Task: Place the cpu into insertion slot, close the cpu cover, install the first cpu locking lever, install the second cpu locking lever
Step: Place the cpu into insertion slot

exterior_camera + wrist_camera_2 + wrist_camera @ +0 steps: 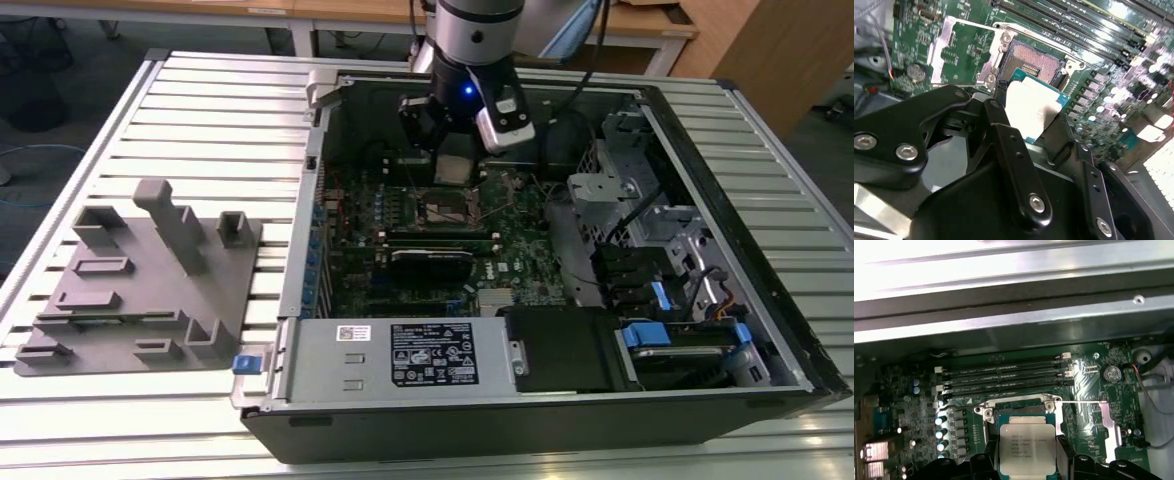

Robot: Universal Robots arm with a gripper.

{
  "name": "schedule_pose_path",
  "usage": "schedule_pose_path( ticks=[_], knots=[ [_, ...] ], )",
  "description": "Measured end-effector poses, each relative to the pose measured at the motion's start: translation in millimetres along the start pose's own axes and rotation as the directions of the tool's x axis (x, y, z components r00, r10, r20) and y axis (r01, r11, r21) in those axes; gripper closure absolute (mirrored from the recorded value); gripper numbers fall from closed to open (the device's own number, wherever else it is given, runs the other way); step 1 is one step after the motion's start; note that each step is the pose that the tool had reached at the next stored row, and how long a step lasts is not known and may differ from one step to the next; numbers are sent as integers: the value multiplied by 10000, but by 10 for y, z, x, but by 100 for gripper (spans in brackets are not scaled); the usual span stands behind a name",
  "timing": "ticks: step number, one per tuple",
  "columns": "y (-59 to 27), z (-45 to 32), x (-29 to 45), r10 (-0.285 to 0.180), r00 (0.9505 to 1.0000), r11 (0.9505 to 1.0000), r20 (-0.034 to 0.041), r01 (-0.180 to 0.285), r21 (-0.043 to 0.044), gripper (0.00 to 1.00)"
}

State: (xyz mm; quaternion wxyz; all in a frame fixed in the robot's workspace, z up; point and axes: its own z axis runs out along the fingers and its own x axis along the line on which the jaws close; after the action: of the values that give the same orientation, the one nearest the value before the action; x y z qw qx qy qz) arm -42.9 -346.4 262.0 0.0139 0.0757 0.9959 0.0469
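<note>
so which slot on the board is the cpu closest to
The square, silver-rimmed insertion slot; the gripper holds the cpu right by it. The long narrow memory slots lie farther off.

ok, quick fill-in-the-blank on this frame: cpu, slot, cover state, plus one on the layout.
1. The claw is ___ on the cpu.
2. The insertion slot is ___, its contacts bare.
3. The cpu cover is swung ___, off the slot.
4. In the exterior view, the grey fixture plate lies on that view's ___ of the computer case.
Missing words: shut; empty; open; left.
</note>
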Motion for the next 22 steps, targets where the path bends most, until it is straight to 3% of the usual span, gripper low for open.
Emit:
schedule_pose_path(
  ticks=[11, 14, 19, 22],
  knots=[
    [-1, 8, 0, 492, 9988, 9988, 48, -492, 9, 46],
    [-2, 16, 0, 932, 9956, 9956, 91, -932, 15, 46],
    [-3, 29, 0, 1752, 9844, 9845, 172, -1752, 23, 46],
    [-3, 30, 1, 1773, 9840, 9841, 174, -1774, 22, 46]
  ],
)
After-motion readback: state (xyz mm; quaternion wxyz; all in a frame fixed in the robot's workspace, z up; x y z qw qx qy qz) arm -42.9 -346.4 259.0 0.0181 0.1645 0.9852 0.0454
